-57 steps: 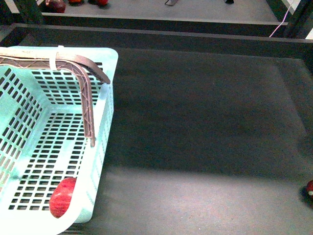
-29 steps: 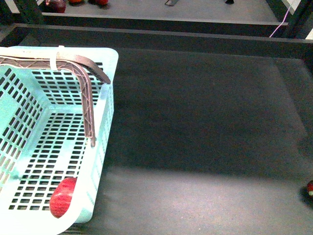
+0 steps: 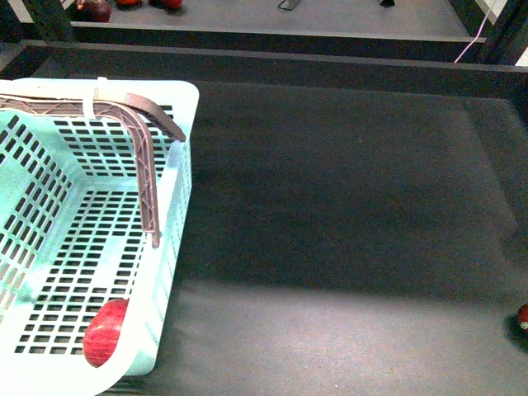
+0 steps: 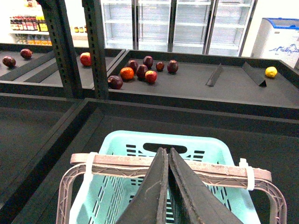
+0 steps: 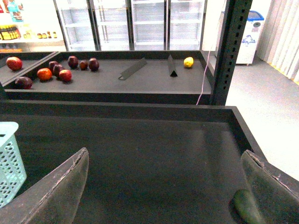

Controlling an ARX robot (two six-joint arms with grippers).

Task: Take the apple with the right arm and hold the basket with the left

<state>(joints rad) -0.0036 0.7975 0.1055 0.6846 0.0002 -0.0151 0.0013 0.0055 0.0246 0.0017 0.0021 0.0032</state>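
The basket (image 3: 177, 124) sits at the left of the dark shelf (image 3: 346, 206) in the front view, its brown handle (image 3: 148, 177) swung up and curving down along the right wall. The apple (image 3: 106, 332) lies on the basket floor in the near right corner, close against the wall. A small red fruit (image 3: 523, 316) shows at the far right edge of the shelf, well apart from the basket.

In the left wrist view the left gripper (image 4: 167, 161) is pressed together, fingers meeting with no gap, right over the handle bar (image 4: 117, 162) of the basket (image 4: 205, 151); the fingers hide the spot, so I cannot tell if the bar is actually clamped. Beyond, a cluster of dark red and orange fruit (image 4: 140, 71) and a lemon (image 4: 271, 71) lie on the next shelf back.

In the right wrist view the right gripper (image 5: 166, 186) is spread wide and holds nothing, with bare shelf (image 5: 154, 154) between its fingers. A green object (image 5: 245, 205) lies just beside one finger. A corner of the basket (image 5: 8, 158) shows at the edge, well apart from the gripper
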